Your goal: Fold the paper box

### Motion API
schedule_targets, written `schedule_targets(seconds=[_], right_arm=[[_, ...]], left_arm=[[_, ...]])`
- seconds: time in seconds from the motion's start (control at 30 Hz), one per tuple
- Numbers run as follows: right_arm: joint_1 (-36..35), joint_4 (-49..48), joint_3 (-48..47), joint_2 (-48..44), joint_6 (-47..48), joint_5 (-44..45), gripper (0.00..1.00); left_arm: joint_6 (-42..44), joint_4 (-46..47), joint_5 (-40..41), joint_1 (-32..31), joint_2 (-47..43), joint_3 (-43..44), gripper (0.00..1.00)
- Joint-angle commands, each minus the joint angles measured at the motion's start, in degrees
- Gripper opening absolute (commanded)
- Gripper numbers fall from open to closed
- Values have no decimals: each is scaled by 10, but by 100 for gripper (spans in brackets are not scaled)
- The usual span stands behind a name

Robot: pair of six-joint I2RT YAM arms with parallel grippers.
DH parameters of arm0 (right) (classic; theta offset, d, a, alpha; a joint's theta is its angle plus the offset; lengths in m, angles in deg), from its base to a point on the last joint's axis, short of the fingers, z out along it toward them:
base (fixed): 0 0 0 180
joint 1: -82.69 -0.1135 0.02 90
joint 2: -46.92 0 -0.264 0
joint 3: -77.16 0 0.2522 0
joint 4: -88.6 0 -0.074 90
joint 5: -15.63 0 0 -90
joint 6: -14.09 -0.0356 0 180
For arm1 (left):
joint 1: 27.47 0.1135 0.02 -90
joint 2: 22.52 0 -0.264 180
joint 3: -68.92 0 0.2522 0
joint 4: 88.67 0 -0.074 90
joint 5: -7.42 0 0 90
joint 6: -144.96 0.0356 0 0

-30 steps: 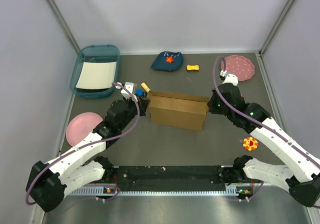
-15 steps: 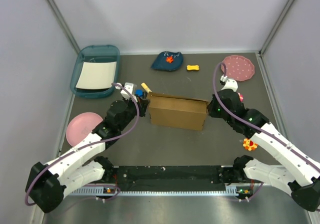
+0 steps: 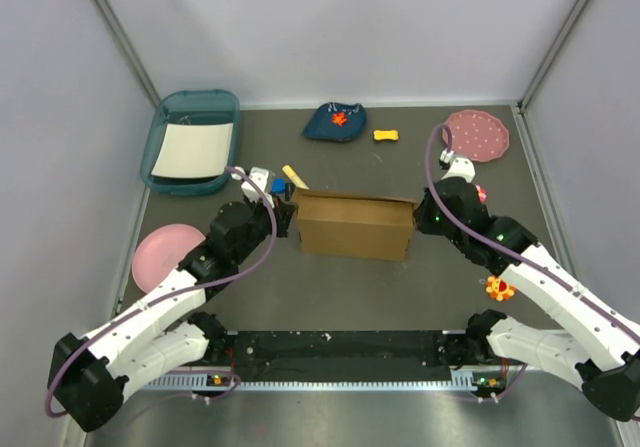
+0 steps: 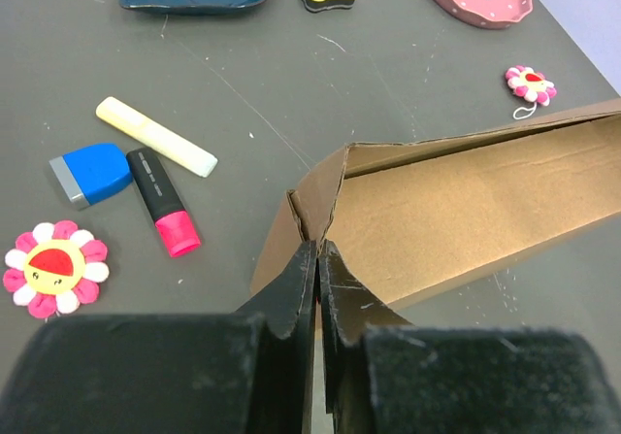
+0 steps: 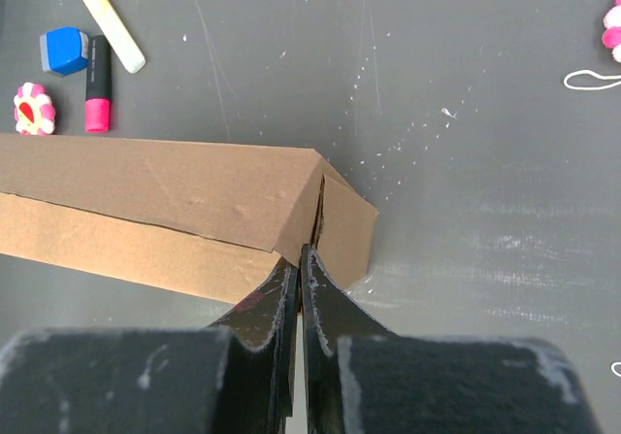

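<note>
We see the box (image 3: 355, 225) standing near the middle of the surface (image 3: 330, 292), partly folded, one long side facing the arm bases, between the two arms. Our left end effector (image 4: 317, 251) sits at the box's left end with its fingers drawn to a thin slit, tips against the corner fold, and we cannot tell whether any cardboard is pinched. Our right end effector (image 5: 303, 256) is closed tight, its tips touching the seam at the box's right end; a marker (image 4: 163, 201) lies just beyond the left end.
</note>
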Motion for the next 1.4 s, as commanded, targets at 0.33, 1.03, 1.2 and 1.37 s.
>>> schedule_targets(seconds=[0.33, 1.03, 1.2, 1.37], right_arm=[[-9, 45, -9, 20, -6, -15, 0], [-9, 42, -6, 22, -7, -18, 0], [-9, 41, -4, 22, -7, -18, 0], [-9, 41, 0, 22, -8, -18, 0]], left_arm=[[-11, 2, -37, -1, 5, 34, 0], [-10, 30, 102, -115, 20, -37, 0], [0, 34, 141, -122, 4, -71, 0], [8, 30, 187, -125, -5, -100, 0]])
